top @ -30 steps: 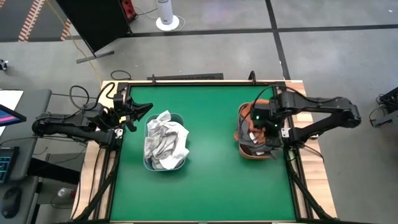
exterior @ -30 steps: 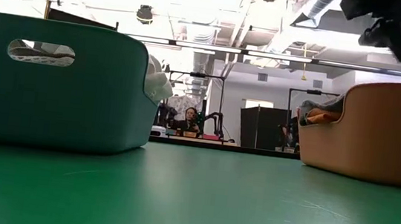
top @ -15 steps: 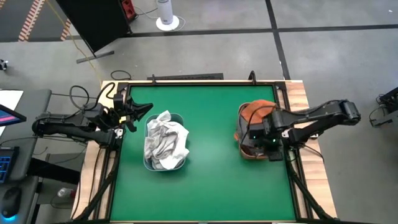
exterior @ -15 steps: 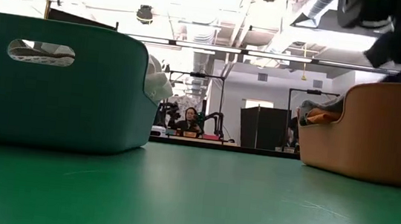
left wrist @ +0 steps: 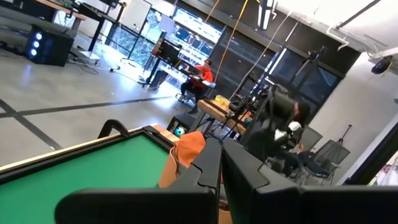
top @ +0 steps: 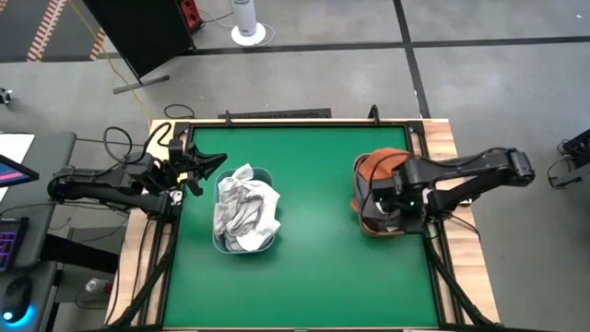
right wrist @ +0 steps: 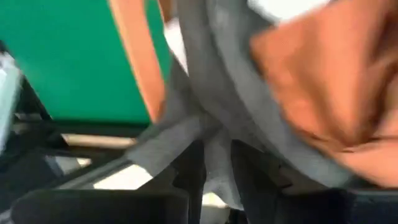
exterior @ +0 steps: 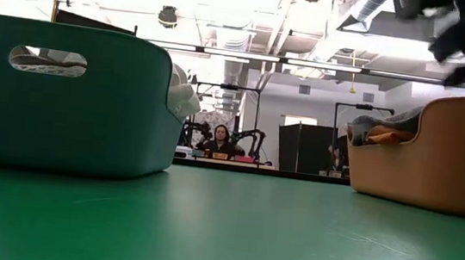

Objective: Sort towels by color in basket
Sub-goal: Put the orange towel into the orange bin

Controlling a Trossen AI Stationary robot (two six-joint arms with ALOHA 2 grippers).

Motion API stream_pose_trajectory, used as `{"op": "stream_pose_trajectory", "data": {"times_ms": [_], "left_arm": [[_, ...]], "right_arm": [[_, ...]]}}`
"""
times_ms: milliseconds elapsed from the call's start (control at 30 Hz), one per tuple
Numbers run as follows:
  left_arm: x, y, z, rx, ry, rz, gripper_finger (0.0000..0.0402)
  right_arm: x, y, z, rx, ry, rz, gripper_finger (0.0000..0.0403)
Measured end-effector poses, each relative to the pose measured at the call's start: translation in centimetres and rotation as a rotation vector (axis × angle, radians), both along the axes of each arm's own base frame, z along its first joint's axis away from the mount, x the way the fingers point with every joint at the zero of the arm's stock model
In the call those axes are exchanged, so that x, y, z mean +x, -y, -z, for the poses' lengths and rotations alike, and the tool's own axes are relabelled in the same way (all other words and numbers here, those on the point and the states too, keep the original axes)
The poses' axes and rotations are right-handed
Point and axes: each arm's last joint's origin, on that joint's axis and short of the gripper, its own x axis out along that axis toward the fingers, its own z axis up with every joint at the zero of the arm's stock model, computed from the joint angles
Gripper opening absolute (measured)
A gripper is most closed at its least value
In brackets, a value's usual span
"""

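Observation:
A teal basket (top: 244,210) on the table's left half holds white and light grey towels (top: 247,207); it also shows in the low view (exterior: 63,95). An orange basket (top: 361,214) at the right edge holds a rust-orange towel (top: 373,169) and a dark grey towel (right wrist: 217,93). My right gripper (top: 395,195) is down in the orange basket, part open around the dark grey towel. My left gripper (top: 205,163) waits shut and empty beside the teal basket's far left corner. My right gripper has a hanging fold of the dark grey towel (right wrist: 214,158) between its two fingers, coming from above into the orange basket. How many layers lie between them I cannot tell. The rest of the towel lies in the basket against the rust-orange towel (right wrist: 323,74).
The green table top (top: 313,231) lies open between the two baskets. The table's wooden frame (top: 452,138) runs close by the orange basket. People sit at desks in the room beyond the table's far edge (exterior: 219,137).
My right gripper has gone toward the table's near edge over the orange basket and down into it, onto the dark grey towel. The left arm and the teal basket have kept still.

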Motion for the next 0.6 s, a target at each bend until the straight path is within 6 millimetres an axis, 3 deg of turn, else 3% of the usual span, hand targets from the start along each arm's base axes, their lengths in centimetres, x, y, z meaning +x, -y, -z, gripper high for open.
{"op": "stream_pose_trajectory", "data": {"times_ms": [167,267,367,600], "left_arm": [[0.0,0.0,0.0,-0.002,0.001,0.0,0.0008],[0.0,0.0,0.0,-0.007,0.003,0.001,0.0008],[0.0,0.0,0.0,-0.008,0.004,0.001,0.0008],[0.0,0.0,0.0,-0.011,0.005,0.003,0.0008]], "right_arm": [[1.1,0.6,-4.3,-0.012,0.191,0.039,0.012],[1.2,1.9,-5.5,-0.218,0.237,0.095,0.012],[1.2,4.1,-5.5,-0.412,0.219,0.18,0.012],[0.6,9.1,-3.4,-0.438,0.061,0.399,0.0117]]}}
